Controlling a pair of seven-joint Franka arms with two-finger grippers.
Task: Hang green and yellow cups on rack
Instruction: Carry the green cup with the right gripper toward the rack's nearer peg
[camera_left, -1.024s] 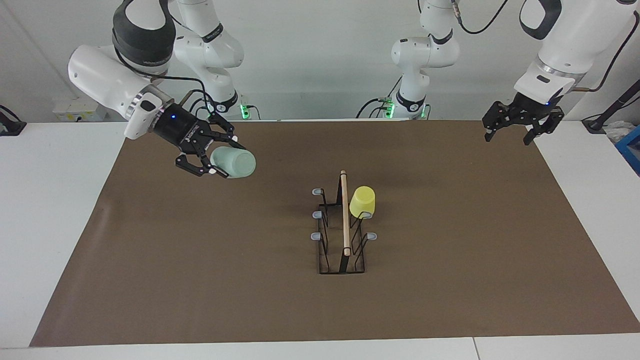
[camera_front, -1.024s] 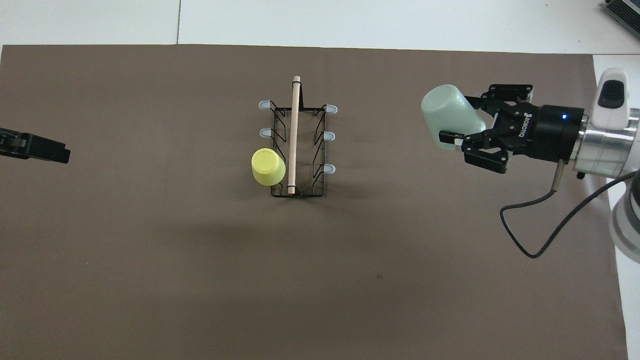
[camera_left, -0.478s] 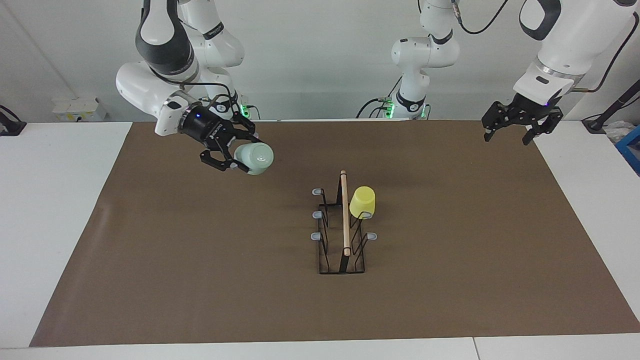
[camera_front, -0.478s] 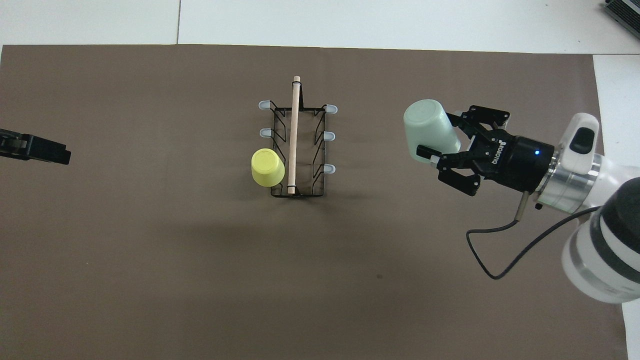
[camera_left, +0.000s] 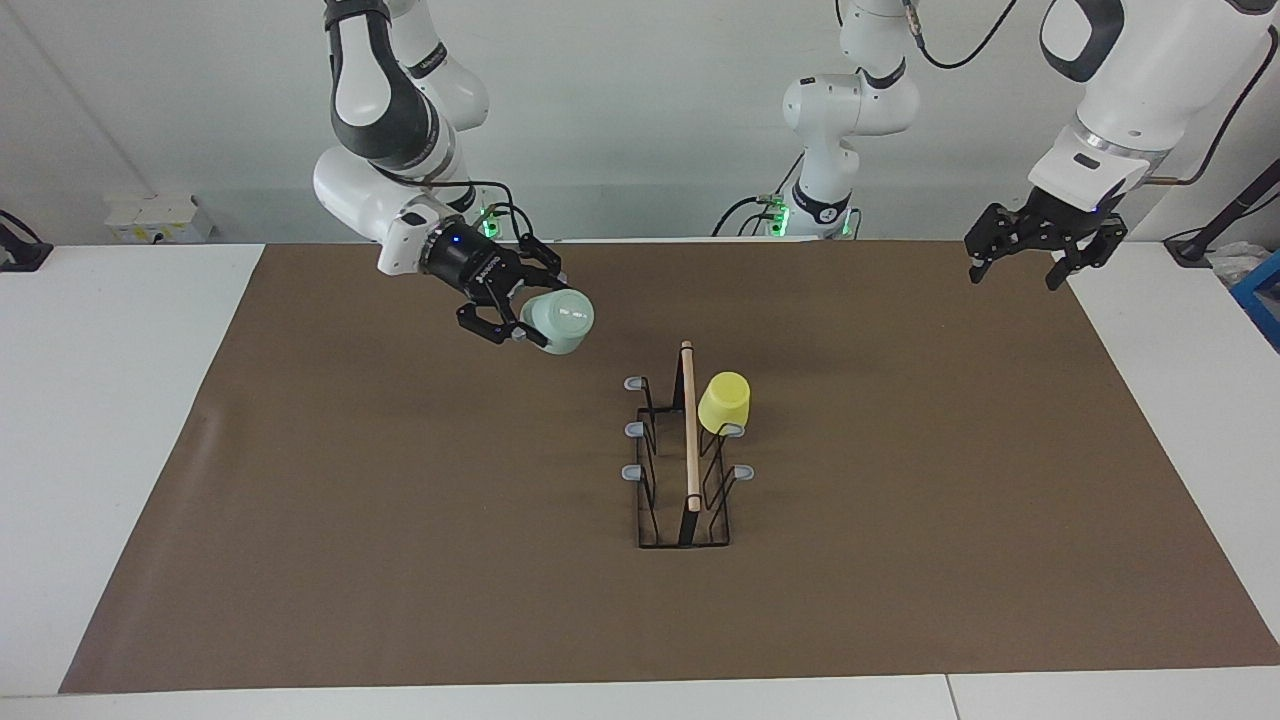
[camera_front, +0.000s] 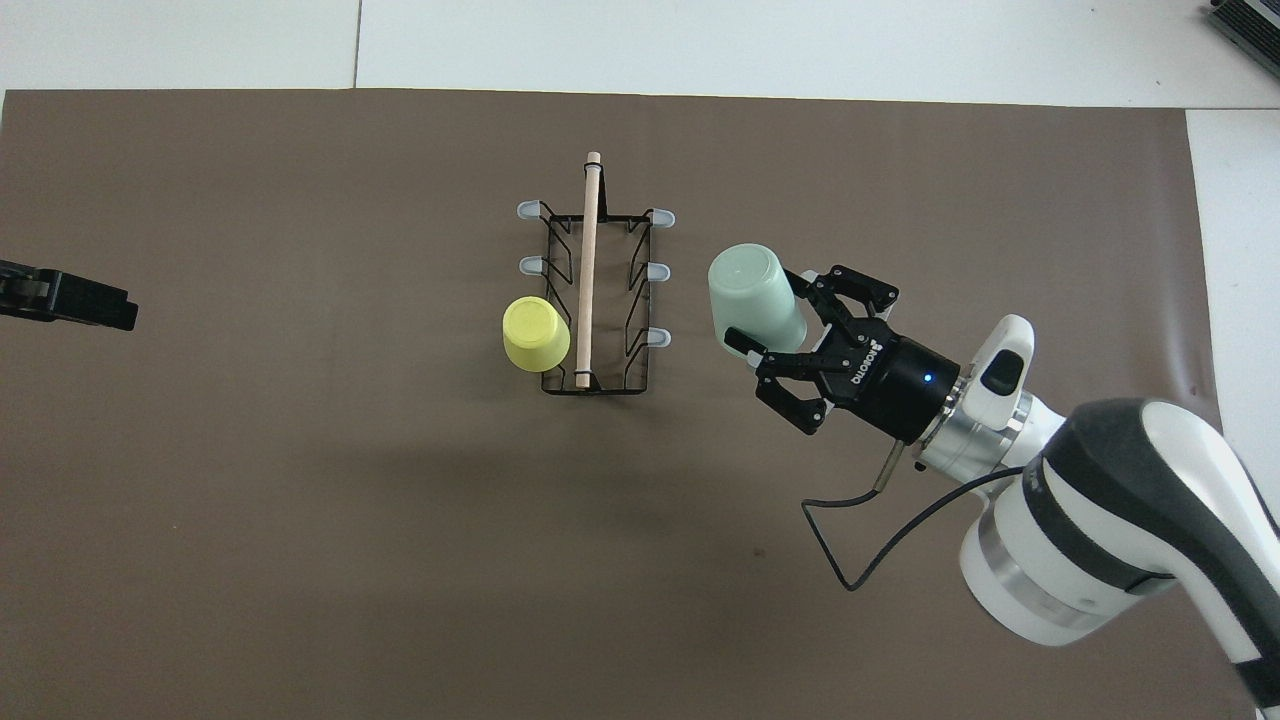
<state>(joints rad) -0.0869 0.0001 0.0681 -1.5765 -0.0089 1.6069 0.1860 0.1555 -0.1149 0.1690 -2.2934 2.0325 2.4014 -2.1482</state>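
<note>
Green cup (camera_left: 558, 322): held on its side in the right hand (camera_left: 522, 312), in the air over the desk (camera_left: 400, 560) beside the rack (camera_left: 686, 470), on its right-arm side, bottom toward the rack.
Yellow cup (camera_left: 725, 403): hung upside down on a rack prong on the left-arm side.
Left hand (camera_left: 1040, 243): waits over the desk's left-arm end, fingers spread, empty.
Risks: the mouth may miss a grey-tipped prong (camera_left: 632, 429); the cup may strike the wooden bar (camera_left: 690, 425) and shove or tip the light rack, which could shake the yellow cup loose.
</note>
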